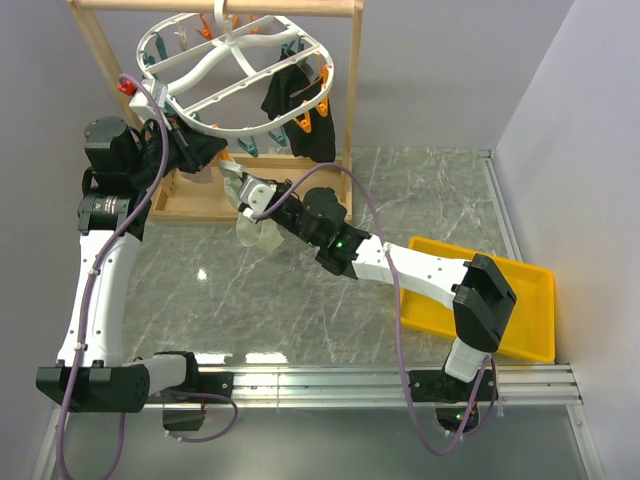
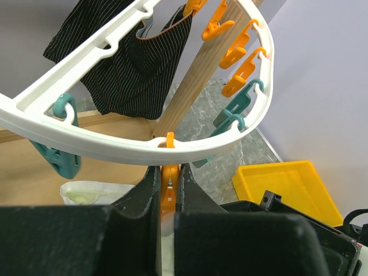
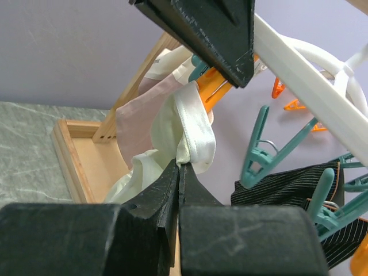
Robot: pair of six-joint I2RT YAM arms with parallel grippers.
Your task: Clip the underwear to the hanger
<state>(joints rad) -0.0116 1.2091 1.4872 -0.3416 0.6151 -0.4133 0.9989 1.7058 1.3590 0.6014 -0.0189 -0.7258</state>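
Note:
The white hanger (image 1: 250,130) hangs from the wooden rack, ringed by teal and orange clips. My left gripper (image 1: 212,150) is shut on an orange clip (image 2: 168,183) under the hanger's near rim (image 2: 115,146). My right gripper (image 1: 247,192) is shut on the waistband of the cream underwear (image 3: 192,132) and holds it up just below that orange clip (image 3: 211,91). The waistband touches or nearly touches the clip's mouth. The rest of the underwear (image 1: 258,228) hangs down below the gripper. It also shows in the left wrist view (image 2: 86,192).
A black garment (image 1: 300,100) hangs clipped on the hanger's right side. A beige-pink cloth (image 3: 138,115) hangs behind the underwear. The wooden rack (image 1: 352,90) has a base tray (image 1: 190,200). A yellow tray (image 1: 500,300) lies at the right.

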